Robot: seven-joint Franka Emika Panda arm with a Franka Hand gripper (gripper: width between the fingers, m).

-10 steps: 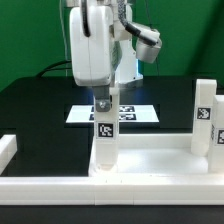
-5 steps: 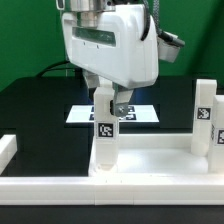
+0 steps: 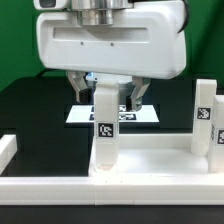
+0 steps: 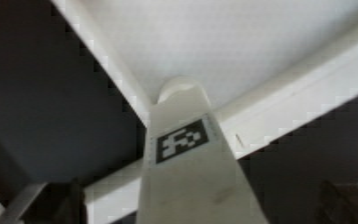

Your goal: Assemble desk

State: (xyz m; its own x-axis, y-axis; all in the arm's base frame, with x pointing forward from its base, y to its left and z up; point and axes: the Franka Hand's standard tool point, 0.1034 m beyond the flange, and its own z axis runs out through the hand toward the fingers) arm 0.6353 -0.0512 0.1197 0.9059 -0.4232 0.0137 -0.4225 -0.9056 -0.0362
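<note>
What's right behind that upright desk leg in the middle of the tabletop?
Behind the upright leg hang the open gripper fingers, one each side. Farther back lies the marker board on the black table; the leg covers its middle.

The table (image 3: 30,110) is black against a green backdrop (image 3: 15,40). The leg (image 3: 105,130) and tabletop (image 3: 150,160) are white; the leg carries a black-and-white square tag (image 3: 105,129).

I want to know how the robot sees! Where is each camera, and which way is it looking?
Exterior view: sits off the arm, low by the table, facing the upright desk legs and the tabletop; the gripper fills the top.
Wrist view: sits on the wrist, looking down along the tagged leg; dark fingertips show at the edge.
Shared: that leg.
</note>
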